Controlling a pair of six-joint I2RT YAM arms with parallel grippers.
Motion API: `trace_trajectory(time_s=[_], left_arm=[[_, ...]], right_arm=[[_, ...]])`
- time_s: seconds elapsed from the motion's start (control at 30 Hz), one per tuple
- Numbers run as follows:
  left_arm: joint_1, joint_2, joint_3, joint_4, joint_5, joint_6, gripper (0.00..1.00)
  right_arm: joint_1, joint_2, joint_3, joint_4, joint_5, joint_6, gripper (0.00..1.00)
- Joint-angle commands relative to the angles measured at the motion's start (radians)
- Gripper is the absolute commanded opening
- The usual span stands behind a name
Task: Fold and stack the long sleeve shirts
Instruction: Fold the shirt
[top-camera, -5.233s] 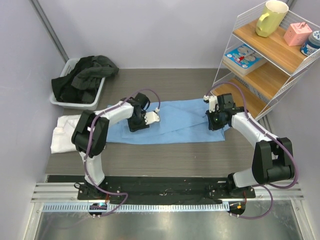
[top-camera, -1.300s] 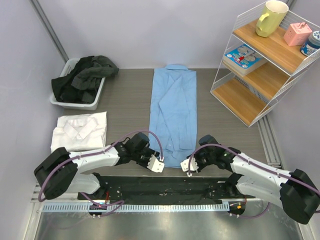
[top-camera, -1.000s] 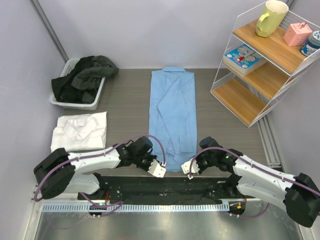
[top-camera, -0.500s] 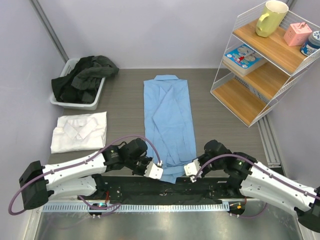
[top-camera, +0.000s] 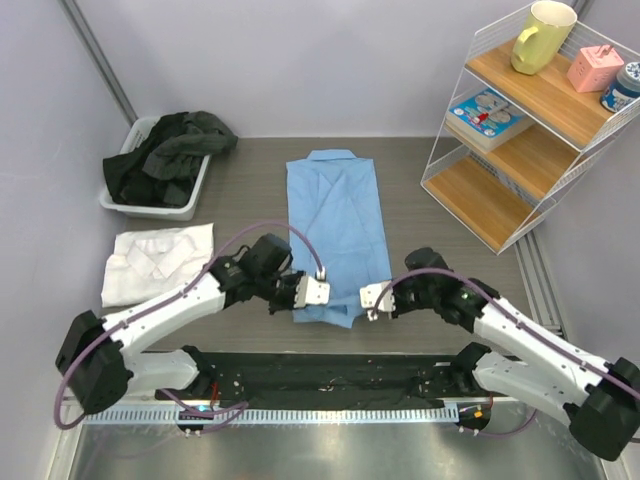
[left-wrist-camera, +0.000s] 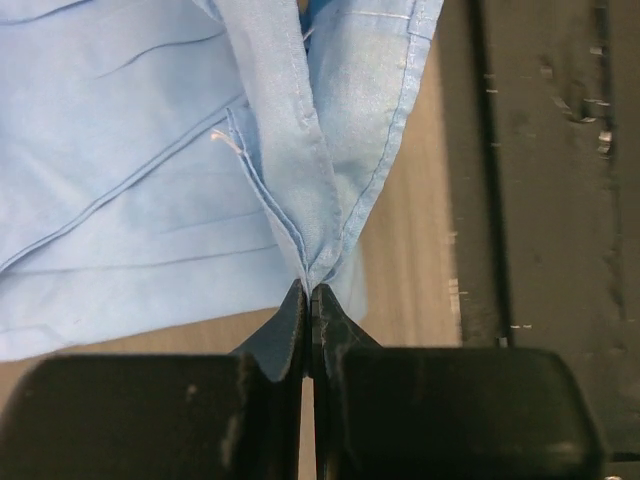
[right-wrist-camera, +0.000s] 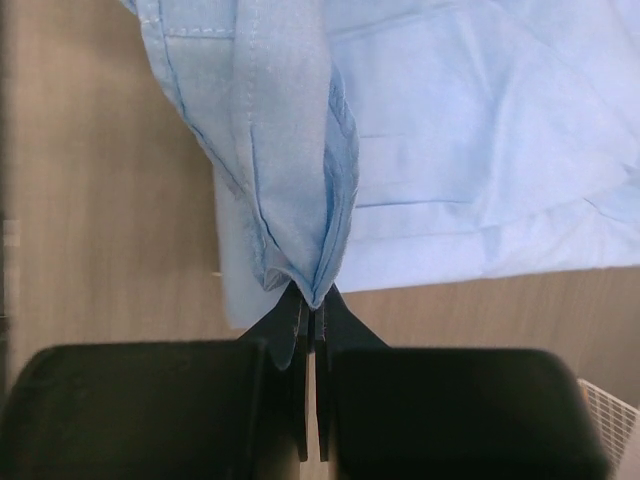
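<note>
The light blue shirt (top-camera: 335, 215) lies lengthwise down the middle of the table (top-camera: 430, 250), collar at the far end and body flat. Half a second ago its hem (top-camera: 325, 315) was stretched down over the black base plate (top-camera: 330, 375) at the near edge. Now both near corners are lifted off that plate and carried inward, so the lower part of the shirt is starting to double over itself. The collar end has not shifted.

We read this as the end of the pull-straight and the start of the crosswise fold, hem toward collar.

The left claw (top-camera: 313, 292) is pinched closed on the left corner of the hem. Its wrist view shows cloth gathered into the closed tips (left-wrist-camera: 310, 300). The right claw (top-camera: 370, 298) is likewise closed on the right corner, with a bunched seam running into its tips (right-wrist-camera: 312, 305). The two stand level, near each other, and the hem sags a little between them.

Ahead of the claws, we judge, the shirt's own length gives free travel toward the collar. To the left, the folded white shirt (top-camera: 160, 262) lies well apart, with the bin (top-camera: 150, 207) of dark clothes (top-camera: 170, 150) beyond it. The wire shelf (top-camera: 470, 150) stands to the right, clear of the shirt's edge but near the right arm's elbow swing. Bare table flanks the shirt on both sides.
</note>
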Motion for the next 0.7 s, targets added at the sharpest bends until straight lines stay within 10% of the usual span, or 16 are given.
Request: trace_trajectory(time_s=[0.0,0.27,0.67], left_arm=[[0.125,0.120,0.158,0.002,0.071,0.063,0.00],[0.340,0.539,0.563,-0.054,0.141,0.148,0.00],[0.474,0.957,0.997,-0.150,0.106,0.159,0.00]], right_arm=[[-0.141,0.156,0.108,0.135,-0.103,-0.122,0.01],[-0.394,0.592,0.474,0.242,-0.253,-0.223,0.01],[-0.447,1.056,0.782,0.373,-0.283,-0.180,0.01]])
